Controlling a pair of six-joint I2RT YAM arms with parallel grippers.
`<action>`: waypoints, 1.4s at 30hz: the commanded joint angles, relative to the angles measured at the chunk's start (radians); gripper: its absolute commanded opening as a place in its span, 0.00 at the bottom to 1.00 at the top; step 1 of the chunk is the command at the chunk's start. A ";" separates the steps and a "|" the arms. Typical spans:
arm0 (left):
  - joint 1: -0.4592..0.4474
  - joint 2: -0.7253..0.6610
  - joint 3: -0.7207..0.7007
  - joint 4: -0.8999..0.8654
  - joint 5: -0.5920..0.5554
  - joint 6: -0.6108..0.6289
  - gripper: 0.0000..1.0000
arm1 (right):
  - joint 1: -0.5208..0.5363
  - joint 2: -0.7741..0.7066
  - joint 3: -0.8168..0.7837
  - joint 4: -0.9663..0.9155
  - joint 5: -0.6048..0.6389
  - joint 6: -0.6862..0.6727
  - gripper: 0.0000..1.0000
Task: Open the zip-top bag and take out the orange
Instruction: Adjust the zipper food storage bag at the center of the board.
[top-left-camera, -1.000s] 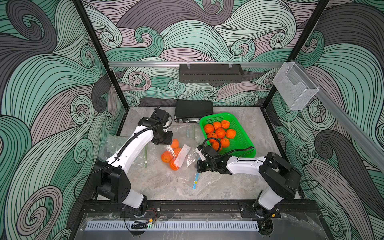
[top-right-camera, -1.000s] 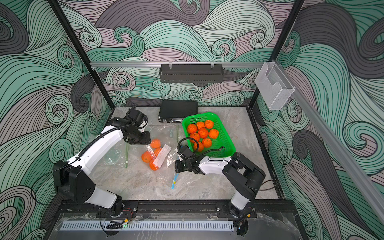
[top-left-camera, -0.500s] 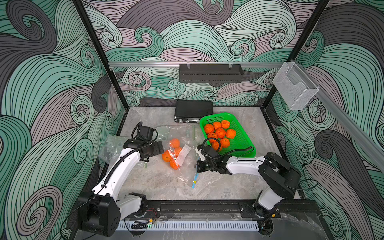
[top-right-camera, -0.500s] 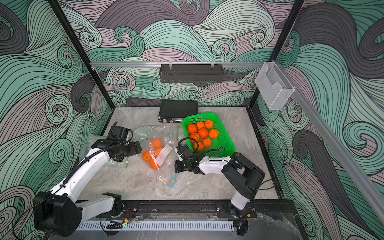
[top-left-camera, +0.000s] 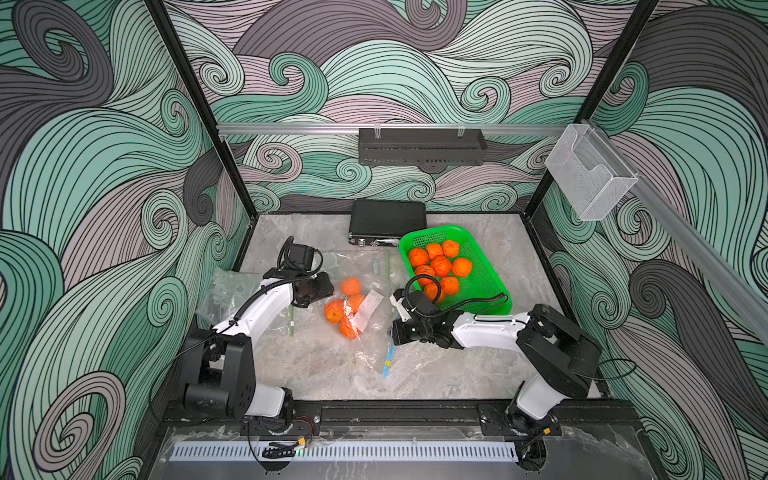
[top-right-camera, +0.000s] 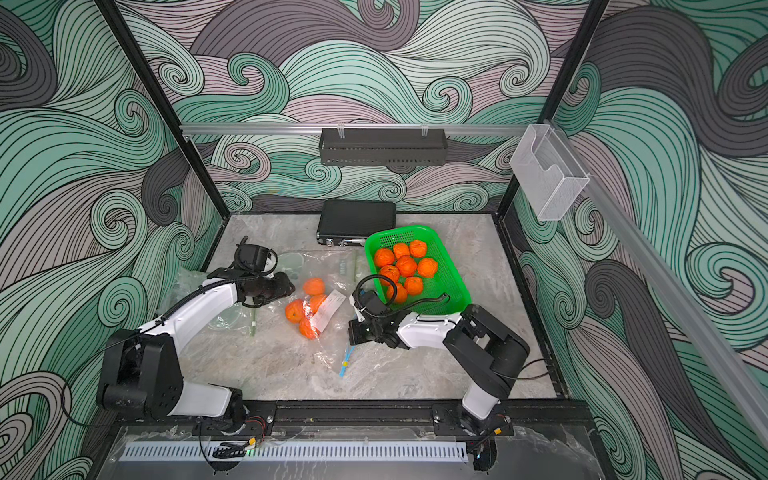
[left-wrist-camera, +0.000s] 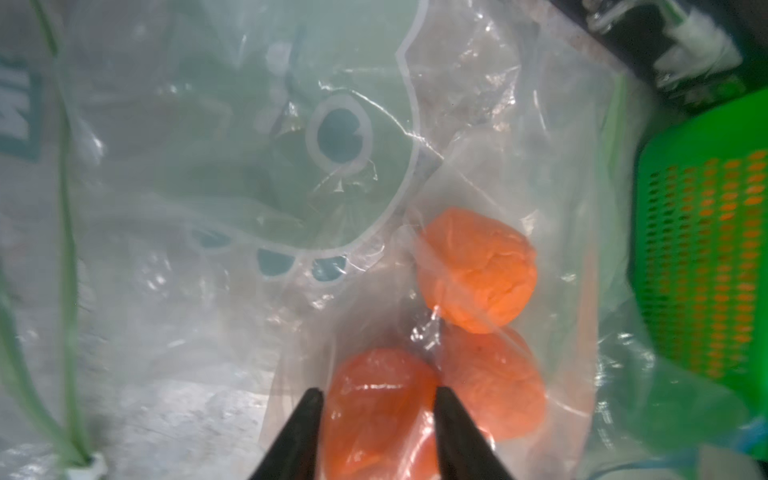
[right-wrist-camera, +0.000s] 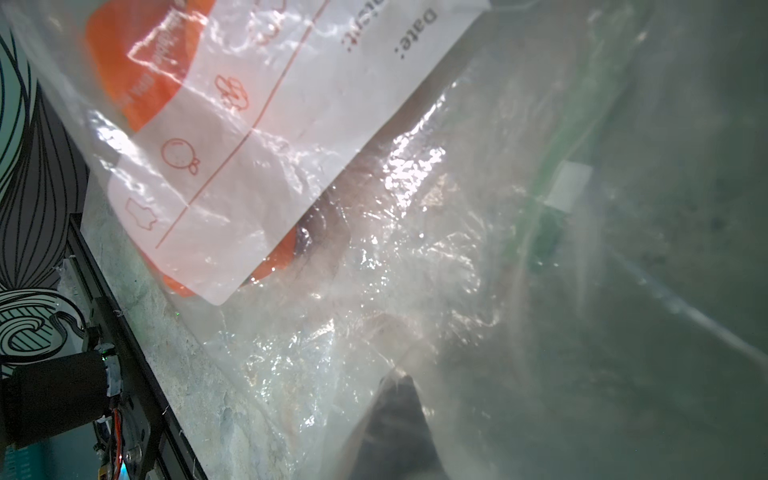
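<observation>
Since film may be caught btwn gripper and fruit, the orange (left-wrist-camera: 378, 419) could be dragged along w/ the zip-top bag (top-left-camera: 376, 347) instead of clear of it; whether the jaws are inside the mouth cannot be told. A slip is also poss., as the very ends are not yet set on the round skin. If the film is let go by the right gripper (top-left-camera: 397, 332), which is closed on it near the blue zip edge (top-left-camera: 388, 359), the whole bag would prob. be lifted. The left gripper (left-wrist-camera: 377, 392) is closing above the orange, neither jaw touching it. Two other oranges (left-wrist-camera: 476, 270) are seen just beyond, in the bag, near the green basket (top-left-camera: 488, 286).
</observation>
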 joint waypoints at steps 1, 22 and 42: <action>0.008 -0.006 0.025 0.012 0.056 0.004 0.17 | 0.004 -0.015 0.002 0.005 -0.007 -0.002 0.05; 0.007 -0.218 0.119 -0.219 0.203 0.139 0.00 | 0.001 0.063 -0.006 0.012 0.053 -0.040 0.04; -0.002 -0.554 -0.026 0.044 0.427 0.222 0.00 | 0.001 0.149 -0.049 0.111 0.034 -0.011 0.04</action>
